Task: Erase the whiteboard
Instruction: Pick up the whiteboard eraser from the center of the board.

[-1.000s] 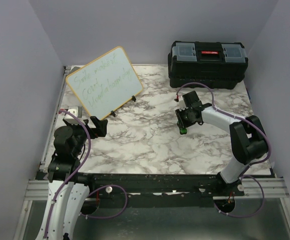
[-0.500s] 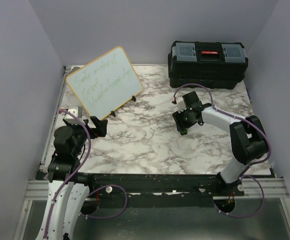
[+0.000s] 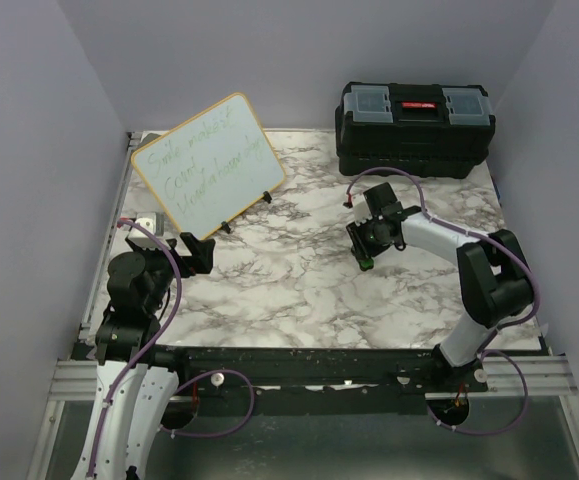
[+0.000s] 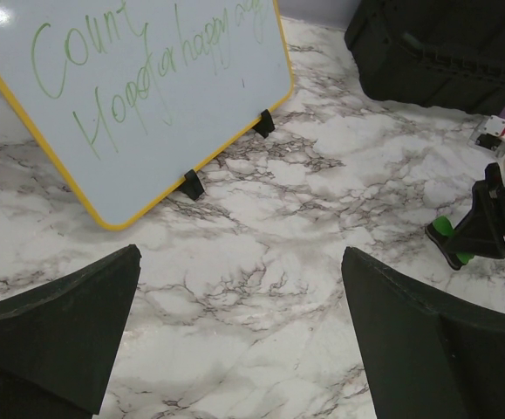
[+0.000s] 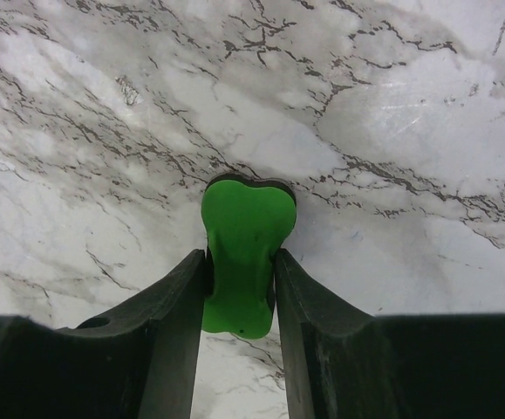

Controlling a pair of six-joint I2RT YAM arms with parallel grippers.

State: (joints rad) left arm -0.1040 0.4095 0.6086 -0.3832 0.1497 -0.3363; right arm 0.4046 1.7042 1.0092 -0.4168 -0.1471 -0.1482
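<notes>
A counter (image 3: 299,290) with a white marble pattern veined in grey and black fills the middle of the scene. It is closed in by plain pale lilac walls (image 3: 299,50) at the back and on both sides, which meet in straight corners. Along the counter's near edge runs a black bar (image 3: 309,358), then a ribbed aluminium rail (image 3: 69,378), and below these lies a dull grey metal sheet (image 3: 319,450); the light is soft and even, casting only weak shadows.

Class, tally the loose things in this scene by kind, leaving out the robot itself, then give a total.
Whiteboard: 1
Black toolbox: 1
Green eraser: 1
Total: 3
Grey bit beside the board: unclear, not counted.
</notes>
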